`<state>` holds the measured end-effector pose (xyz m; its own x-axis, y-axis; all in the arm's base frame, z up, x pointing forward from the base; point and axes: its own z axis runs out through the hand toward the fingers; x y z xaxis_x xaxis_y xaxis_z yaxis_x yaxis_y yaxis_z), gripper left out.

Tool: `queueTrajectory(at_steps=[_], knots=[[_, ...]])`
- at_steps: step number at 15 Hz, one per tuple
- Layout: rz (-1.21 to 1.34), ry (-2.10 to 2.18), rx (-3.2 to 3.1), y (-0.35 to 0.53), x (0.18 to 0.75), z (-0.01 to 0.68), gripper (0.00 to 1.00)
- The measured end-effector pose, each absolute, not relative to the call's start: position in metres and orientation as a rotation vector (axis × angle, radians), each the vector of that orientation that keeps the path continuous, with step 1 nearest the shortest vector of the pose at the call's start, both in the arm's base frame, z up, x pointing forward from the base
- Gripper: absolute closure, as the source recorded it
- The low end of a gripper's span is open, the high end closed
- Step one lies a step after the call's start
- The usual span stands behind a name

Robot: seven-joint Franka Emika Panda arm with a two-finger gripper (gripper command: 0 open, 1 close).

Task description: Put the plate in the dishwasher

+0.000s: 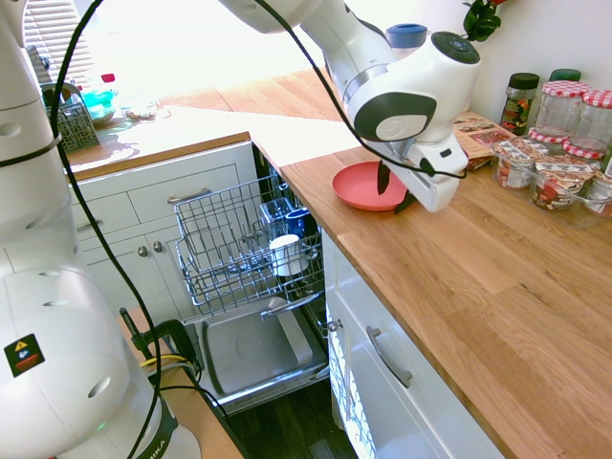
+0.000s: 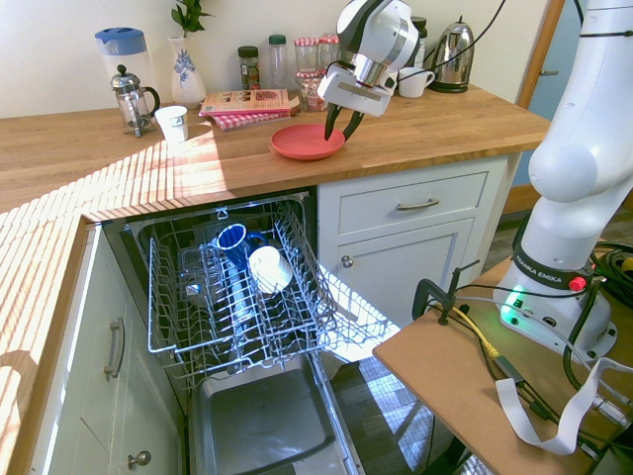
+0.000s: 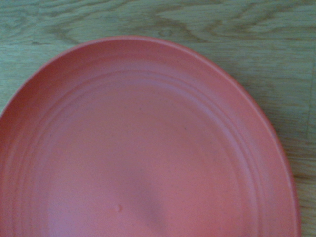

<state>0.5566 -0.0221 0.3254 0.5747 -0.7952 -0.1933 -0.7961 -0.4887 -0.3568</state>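
You see matt coral plate (image 3: 148, 148), faint concentric ridges; worktop (image 1: 497, 287) oiled wood, visible grain; dishwasher (image 2: 232, 297) rack grey wire.

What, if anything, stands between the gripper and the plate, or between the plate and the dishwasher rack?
Nothing visible. The gripper is at the plate's rim on the counter, and the dishwasher rack is pulled out below.
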Motion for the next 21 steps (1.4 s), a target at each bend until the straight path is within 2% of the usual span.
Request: queueTrajectory(at_steps=[11,14,17,21], knots=[[0.017,1.273,-2.366,-0.011,0.560,0.319,1.00],[-0.061,1.203,-2.458,0.013,0.546,0.350,1.00],[-0.192,1.082,-2.652,0.092,0.520,0.416,1.00],[-0.386,0.875,-2.925,0.277,0.449,0.472,1.00]])
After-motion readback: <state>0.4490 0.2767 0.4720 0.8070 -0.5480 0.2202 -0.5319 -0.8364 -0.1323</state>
